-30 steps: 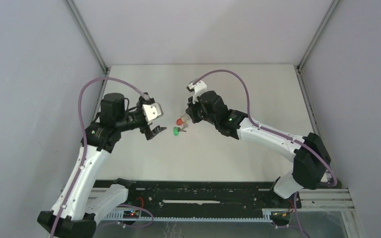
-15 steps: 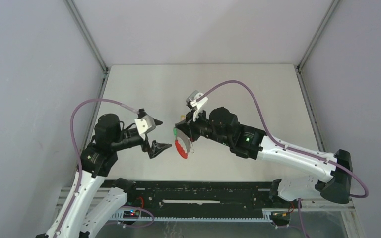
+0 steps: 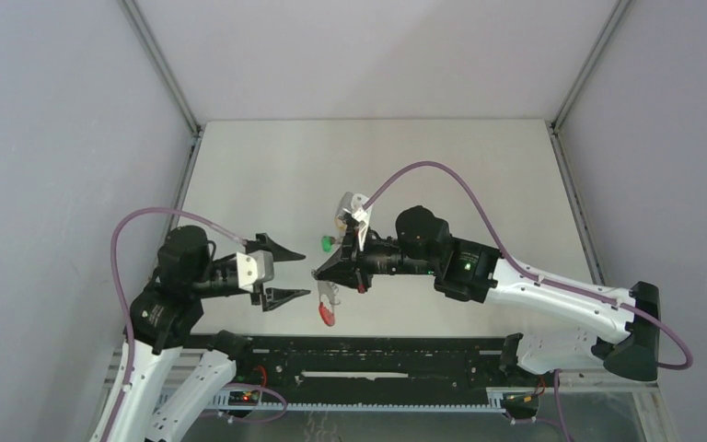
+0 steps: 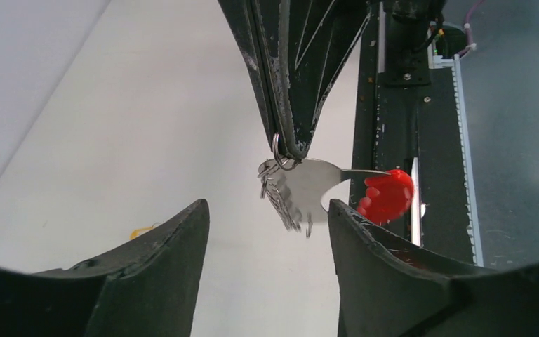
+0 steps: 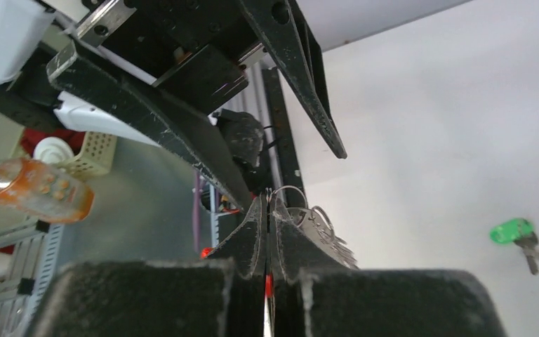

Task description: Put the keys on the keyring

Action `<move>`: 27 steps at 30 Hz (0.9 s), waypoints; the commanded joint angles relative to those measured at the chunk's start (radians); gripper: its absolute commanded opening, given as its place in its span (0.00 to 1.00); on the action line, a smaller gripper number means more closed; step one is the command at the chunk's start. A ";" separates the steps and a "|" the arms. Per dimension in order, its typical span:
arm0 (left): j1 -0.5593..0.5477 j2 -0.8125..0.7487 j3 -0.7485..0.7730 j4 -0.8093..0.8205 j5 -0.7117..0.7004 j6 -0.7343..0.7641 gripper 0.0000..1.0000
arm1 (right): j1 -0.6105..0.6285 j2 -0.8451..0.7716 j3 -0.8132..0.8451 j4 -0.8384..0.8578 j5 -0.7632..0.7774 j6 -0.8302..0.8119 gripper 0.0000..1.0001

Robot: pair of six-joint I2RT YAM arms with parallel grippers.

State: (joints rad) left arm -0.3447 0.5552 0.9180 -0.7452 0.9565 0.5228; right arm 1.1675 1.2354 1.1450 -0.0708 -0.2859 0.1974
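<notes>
My right gripper point(image 3: 325, 273) is shut on the keyring point(image 3: 329, 307) and holds it above the table, the red curved section hanging down. In the left wrist view the keyring point(image 4: 302, 188) hangs from the right fingers point(image 4: 288, 105), with small wire loops and red section point(image 4: 386, 196). My left gripper point(image 4: 267, 205) is open, facing it, its tips just short of the loops. The green-headed key point(image 3: 326, 244) lies on the table behind the grippers, also seen as a green key point(image 5: 512, 232). A yellow-orange bit point(image 4: 142, 230) peeks from behind the left finger.
A black rail point(image 3: 377, 354) runs along the near table edge, close under the hanging keyring. Grey walls enclose the table on three sides. Off the table, the right wrist view shows a bottle point(image 5: 35, 191) and a basket point(image 5: 95, 151).
The right gripper lifted the keyring away from beside the green key and carried it toward the near edge. The left arm drew back the same way and now faces it. The green key stayed.
</notes>
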 commanded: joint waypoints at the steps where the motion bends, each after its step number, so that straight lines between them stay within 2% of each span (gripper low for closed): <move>1: -0.002 -0.012 0.072 -0.050 0.077 0.064 0.66 | 0.009 -0.032 0.004 0.062 -0.125 0.026 0.00; 6: -0.002 -0.015 0.076 -0.044 0.110 0.070 0.56 | 0.002 -0.024 0.004 0.103 -0.189 0.038 0.00; 16: -0.013 -0.018 0.086 -0.015 0.136 0.074 0.51 | -0.015 0.003 0.005 0.146 -0.235 0.075 0.00; 20: -0.023 -0.016 0.100 -0.008 0.145 0.058 0.43 | -0.020 0.020 0.013 0.139 -0.247 0.080 0.00; 23: -0.032 -0.024 0.099 -0.002 0.145 0.053 0.42 | -0.020 0.031 0.022 0.135 -0.254 0.082 0.00; 27: -0.036 -0.035 0.085 0.003 0.134 0.055 0.33 | -0.021 0.032 0.022 0.140 -0.256 0.086 0.00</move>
State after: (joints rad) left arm -0.3706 0.5346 0.9726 -0.7769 1.0763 0.5831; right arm 1.1515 1.2663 1.1431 0.0254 -0.5251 0.2600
